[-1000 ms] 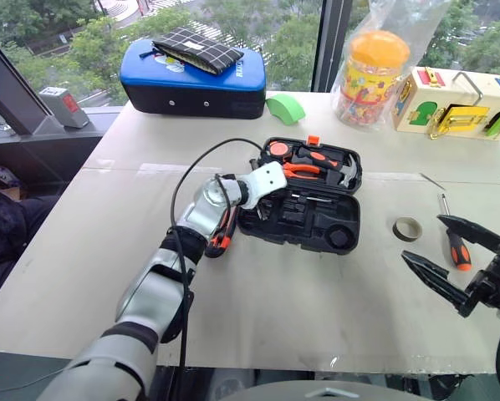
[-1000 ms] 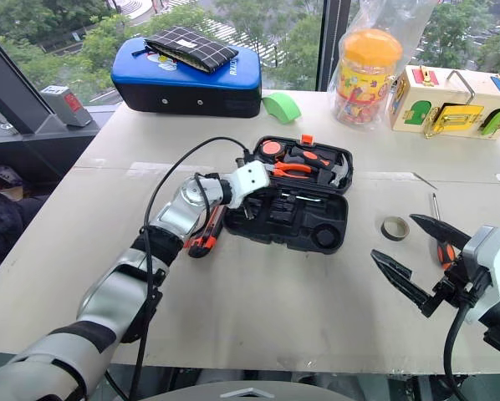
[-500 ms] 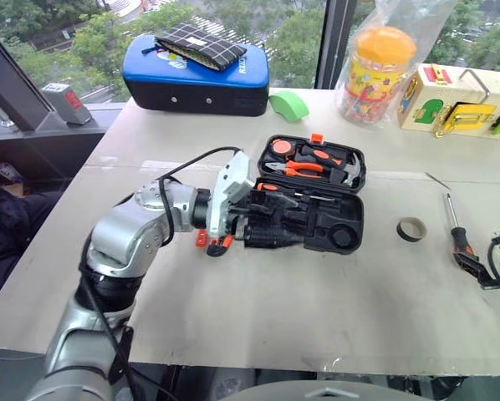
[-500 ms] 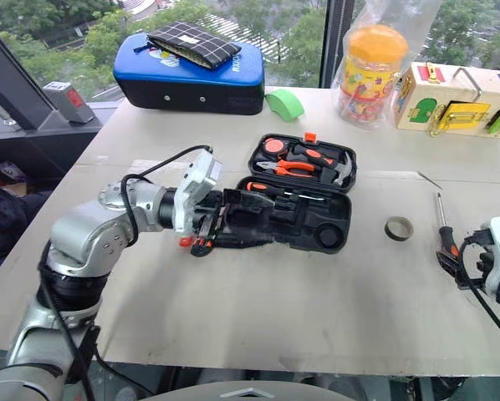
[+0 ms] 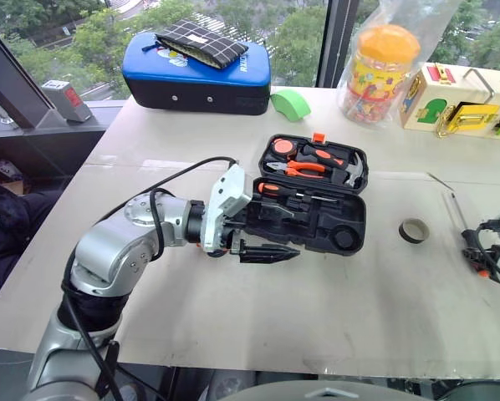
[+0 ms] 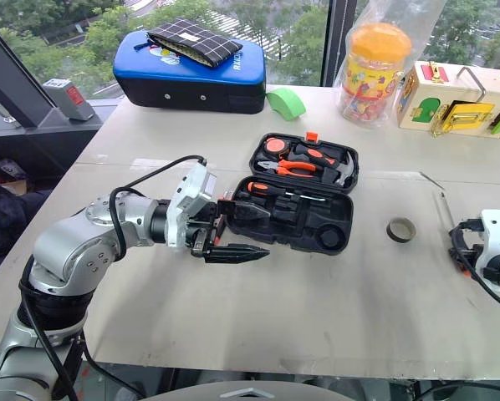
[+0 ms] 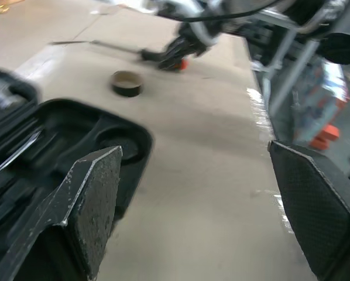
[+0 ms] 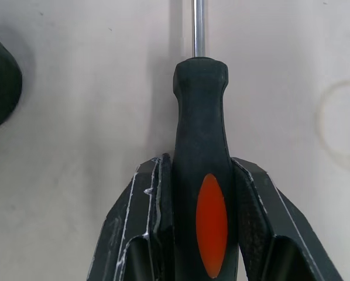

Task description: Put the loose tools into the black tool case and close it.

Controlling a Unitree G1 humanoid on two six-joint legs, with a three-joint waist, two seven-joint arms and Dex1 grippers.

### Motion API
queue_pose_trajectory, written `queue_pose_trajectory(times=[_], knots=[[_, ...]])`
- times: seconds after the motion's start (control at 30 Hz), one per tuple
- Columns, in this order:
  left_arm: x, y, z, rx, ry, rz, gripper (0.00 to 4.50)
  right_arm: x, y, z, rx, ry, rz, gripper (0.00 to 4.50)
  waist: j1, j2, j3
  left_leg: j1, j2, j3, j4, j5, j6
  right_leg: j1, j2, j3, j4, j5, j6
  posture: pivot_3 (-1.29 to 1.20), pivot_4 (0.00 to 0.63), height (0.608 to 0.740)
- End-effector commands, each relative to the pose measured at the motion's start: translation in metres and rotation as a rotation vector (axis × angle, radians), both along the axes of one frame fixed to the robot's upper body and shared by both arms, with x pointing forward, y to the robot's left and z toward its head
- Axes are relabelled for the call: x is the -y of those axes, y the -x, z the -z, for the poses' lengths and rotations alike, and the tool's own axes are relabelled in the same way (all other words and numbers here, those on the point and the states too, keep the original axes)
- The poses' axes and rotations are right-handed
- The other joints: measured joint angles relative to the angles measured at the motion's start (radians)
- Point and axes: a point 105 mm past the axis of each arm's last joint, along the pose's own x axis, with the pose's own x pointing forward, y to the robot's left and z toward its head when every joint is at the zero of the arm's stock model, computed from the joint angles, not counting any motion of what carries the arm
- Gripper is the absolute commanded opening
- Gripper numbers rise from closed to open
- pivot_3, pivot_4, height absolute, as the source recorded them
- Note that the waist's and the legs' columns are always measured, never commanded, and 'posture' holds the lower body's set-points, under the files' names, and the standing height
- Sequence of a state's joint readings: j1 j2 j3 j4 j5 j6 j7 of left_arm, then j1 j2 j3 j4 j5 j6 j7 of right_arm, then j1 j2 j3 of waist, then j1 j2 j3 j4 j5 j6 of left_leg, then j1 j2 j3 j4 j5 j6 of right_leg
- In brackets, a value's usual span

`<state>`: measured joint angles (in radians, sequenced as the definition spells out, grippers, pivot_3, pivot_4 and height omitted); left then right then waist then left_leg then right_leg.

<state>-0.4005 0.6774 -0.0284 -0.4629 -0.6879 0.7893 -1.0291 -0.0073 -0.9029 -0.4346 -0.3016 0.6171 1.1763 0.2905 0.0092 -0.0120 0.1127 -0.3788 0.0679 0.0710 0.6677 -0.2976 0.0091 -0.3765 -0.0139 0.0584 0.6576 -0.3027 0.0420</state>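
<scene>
Right gripper (image 8: 199, 170): jaws clenched on one black-and-orange-handled screwdriver (image 8: 200, 146), handle between them.
Left gripper (image 6: 250, 230): jaws released, beside one black plastic tool case (image 6: 334, 219).
Dark tape ring (image 6: 400, 229): one.

Head views: both eyes look from above, forward and down on the table (image 5: 317, 309); the open tool case (image 5: 317, 219) lies right beside the fingers of the left gripper (image 5: 271, 237).
Left wrist view: looks low along the wide-apart fingers (image 7: 90, 205), very near the table; beside the jaws is the case (image 7: 64, 152), beyond them the tape ring (image 7: 127, 83) and the right gripper (image 7: 175, 54).
Right wrist view: looks straight down, very close; between the jaws is the screwdriver (image 8: 201, 152).
Shared: tape ring (image 6: 400, 229) and case show in head and left wrist views.
</scene>
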Motion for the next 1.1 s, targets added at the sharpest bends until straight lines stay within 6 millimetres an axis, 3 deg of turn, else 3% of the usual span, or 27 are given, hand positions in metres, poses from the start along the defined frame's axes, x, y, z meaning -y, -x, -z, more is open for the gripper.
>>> queue_pose_trajectory(times=[0.03, 0.17, 0.33, 0.57, 0.9, 0.93, 1.0, 1.1], knots=[[-0.028, -0.004, 0.001, 0.051, 0.036, -0.131, 4.04, -0.102, -0.014, -0.079, 0.265, 0.109, -0.572, 0.78, -0.033, 0.005, 0.001, 0.001, 0.0, 0.002, -0.001, 0.0, 0.0, 0.0, 0.001, 0.003, 0.0, 0.0, 0.001, 0.0, 0.15, 0.74], [-0.057, 0.0, -0.003, 0.023, 0.098, -0.228, 4.04, -0.164, -0.038, -0.077, 0.267, 0.2, -0.885, 0.78, -0.049, -0.016, 0.002, 0.009, 0.006, -0.008, -0.006, 0.0, 0.0, 0.001, 0.012, 0.008, 0.001, 0.0, 0.0, 0.0, 0.15, 0.74], [-0.092, 0.014, -0.001, 0.026, 0.063, -0.295, 4.04, -0.209, -0.065, -0.06, 0.199, 0.23, -1.083, 0.78, -0.041, -0.011, 0.007, 0.009, 0.006, -0.005, -0.01, 0.0, 0.0, -0.002, 0.008, 0.01, 0.001, 0.0, -0.001, 0.0, 0.15, 0.74], [-0.104, 0.032, 0.004, 0.044, 0.038, -0.372, 4.04, -0.223, -0.074, -0.028, 0.082, 0.315, -1.253, 0.78, -0.019, -0.012, 0.007, 0.008, 0.0, 0.002, -0.015, 0.001, -0.002, -0.003, -0.005, 0.005, -0.006, 0.0, -0.001, 0.0, 0.15, 0.74], [-0.099, 0.038, 0.009, 0.048, 0.033, -0.393, 4.04, -0.213, -0.086, 0.005, -0.069, 0.337, -1.287, 0.78, -0.025, -0.015, 0.005, 0.016, 0.001, 0.004, -0.014, -0.001, 0.001, 0.0, -0.004, 0.007, 0.0, 0.0, -0.001, 0.0, 0.15, 0.74], [-0.099, 0.038, 0.009, 0.049, 0.034, -0.395, 4.04, -0.211, -0.086, 0.006, -0.076, 0.337, -1.289, 1.79, -0.025, -0.015, 0.005, 0.017, 0.001, 0.004, -0.014, -0.001, 0.001, 0.0, -0.004, 0.007, 0.0, 0.0, -0.001, 0.0, 0.15, 0.74], [-0.099, 0.037, 0.009, 0.051, 0.035, -0.397, 4.04, -0.21, -0.09, 0.006, -0.071, 0.342, -1.277, 2.53, -0.023, -0.015, 0.004, 0.017, 0.001, 0.004, -0.014, -0.001, 0.001, 0.0, -0.004, 0.006, 0.0, 0.0, -0.001, 0.0, 0.15, 0.74], [-0.099, 0.036, 0.01, 0.054, 0.033, -0.398, 4.04, -0.208, -0.095, 0.004, -0.063, 0.353, -1.269, 4.04, -0.022, -0.016, 0.004, 0.017, 0.001, 0.004, -0.014, -0.001, 0.001, 0.0, -0.004, 0.006, 0.0, 0.0, -0.001, 0.0, 0.15, 0.74]])
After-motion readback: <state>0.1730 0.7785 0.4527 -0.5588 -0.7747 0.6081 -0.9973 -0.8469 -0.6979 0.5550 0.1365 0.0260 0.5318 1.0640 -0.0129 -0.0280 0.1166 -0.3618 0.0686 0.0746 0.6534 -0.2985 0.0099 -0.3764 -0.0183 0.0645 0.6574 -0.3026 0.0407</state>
